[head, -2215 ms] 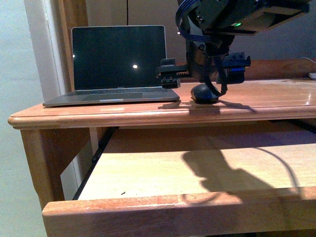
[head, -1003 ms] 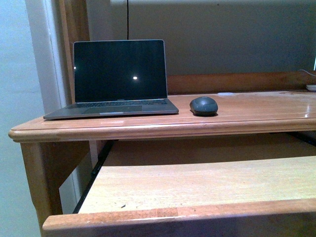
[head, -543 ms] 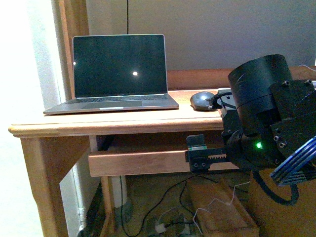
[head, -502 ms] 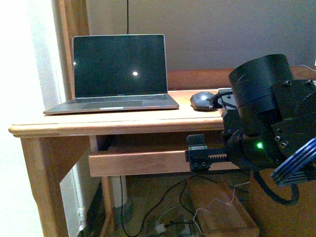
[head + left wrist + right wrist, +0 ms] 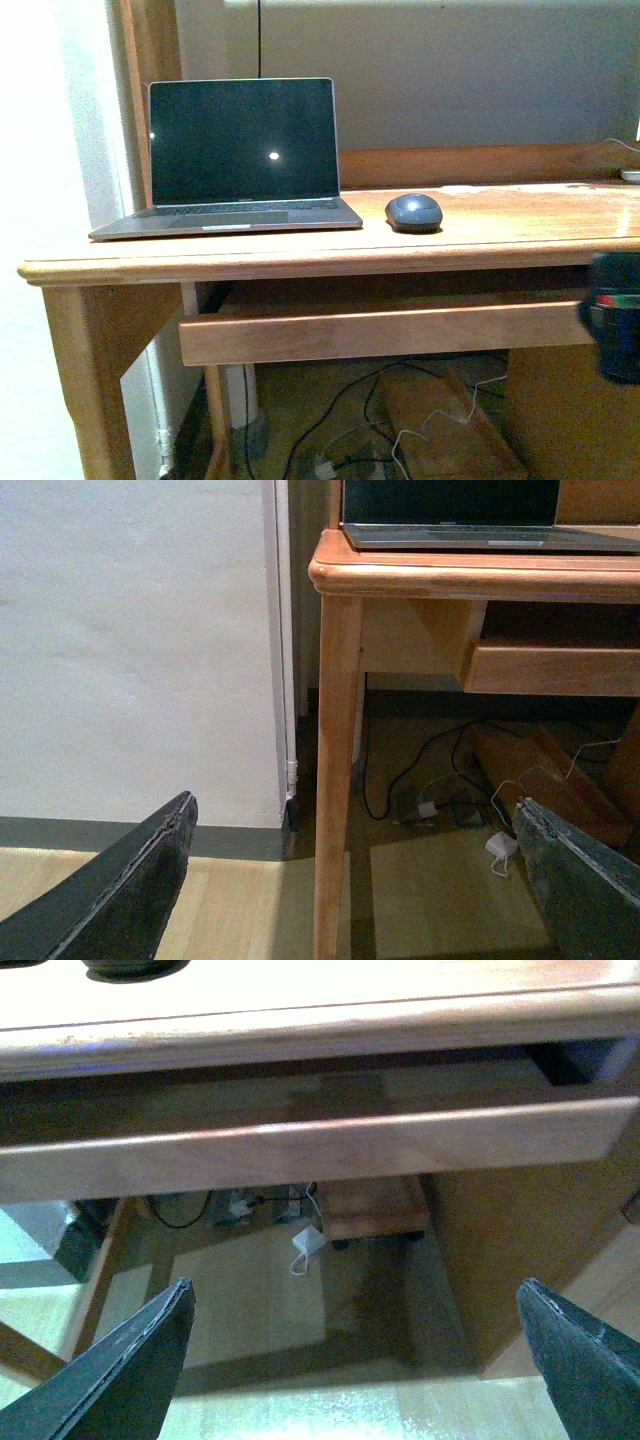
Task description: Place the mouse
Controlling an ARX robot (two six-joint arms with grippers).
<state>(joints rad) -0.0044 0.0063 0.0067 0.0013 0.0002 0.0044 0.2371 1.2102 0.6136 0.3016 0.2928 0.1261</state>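
The dark grey mouse [image 5: 413, 213] lies on the wooden desk top [image 5: 520, 225], just right of the open laptop [image 5: 240, 150]. No gripper touches it. In the right wrist view only its lower edge [image 5: 130, 966] shows, above the desk's front edge. My right gripper [image 5: 353, 1285] is open and empty, low in front of the shut drawer [image 5: 320, 1150]. A dark blurred part of my right arm [image 5: 615, 318] shows at the front view's right edge. My left gripper [image 5: 352, 802] is open and empty, low near the desk's left leg [image 5: 335, 780].
The drawer front [image 5: 380, 335] sits set back under the desk top, with an open gap between them. Cables and a white adapter [image 5: 500, 845] lie on the floor under the desk. A brown box [image 5: 450, 420] stands below. A white wall [image 5: 140, 640] is left of the desk.
The drawer, pulled out a few seconds ago, is now shut. My right arm, in front of the drawer half a second ago, has drawn back to the right edge. The mouse has not moved.
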